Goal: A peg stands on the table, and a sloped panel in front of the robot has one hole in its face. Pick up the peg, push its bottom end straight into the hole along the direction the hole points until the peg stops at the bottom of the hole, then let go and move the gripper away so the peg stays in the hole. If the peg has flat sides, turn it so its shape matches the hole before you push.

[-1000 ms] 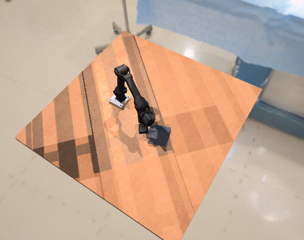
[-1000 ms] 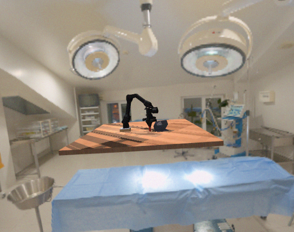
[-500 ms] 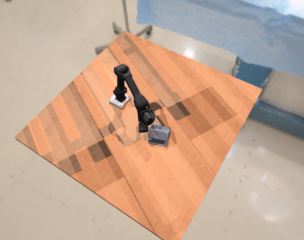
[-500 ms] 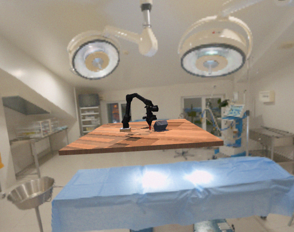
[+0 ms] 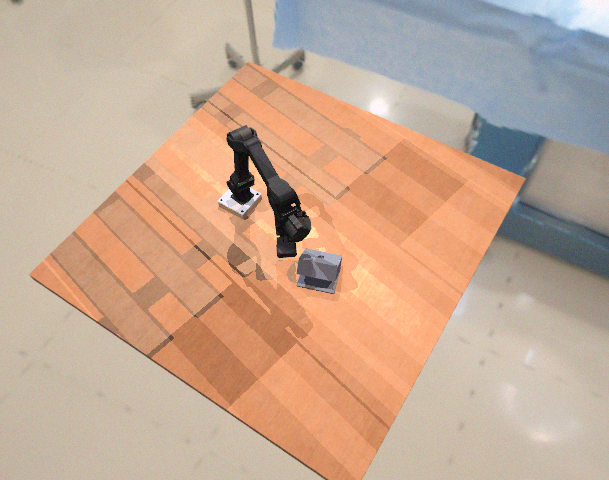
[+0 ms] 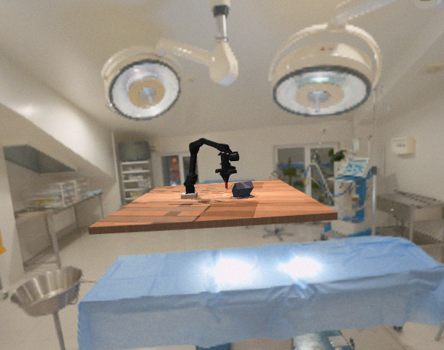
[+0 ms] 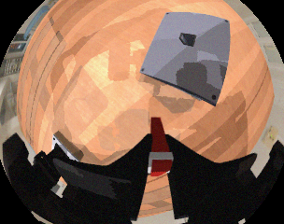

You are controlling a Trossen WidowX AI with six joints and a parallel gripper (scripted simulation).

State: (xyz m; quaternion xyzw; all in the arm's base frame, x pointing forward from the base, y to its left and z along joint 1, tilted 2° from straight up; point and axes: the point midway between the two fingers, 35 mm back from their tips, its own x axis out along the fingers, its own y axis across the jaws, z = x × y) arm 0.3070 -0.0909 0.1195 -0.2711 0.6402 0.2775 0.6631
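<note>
My gripper (image 7: 157, 138) (image 6: 225, 179) (image 5: 285, 251) is shut on the red peg (image 7: 157, 144) (image 6: 226, 184). The peg hangs from the fingers, lifted above the wooden table (image 5: 397, 217) (image 6: 282, 203) (image 7: 99, 69). The grey sloped panel (image 5: 318, 268) (image 6: 242, 189) (image 7: 189, 56) stands on the table a little to the right of the gripper. Its small dark hole (image 7: 187, 39) (image 5: 320, 255) shows near the panel's upper edge. In the top view the peg is hidden under the gripper.
The arm's base plate (image 5: 239, 202) (image 6: 189, 195) sits on the table behind the gripper. A blue-draped bed (image 6: 259, 286) (image 5: 449, 56) stands beyond the table, and two surgical lamps (image 6: 319, 79) hang overhead.
</note>
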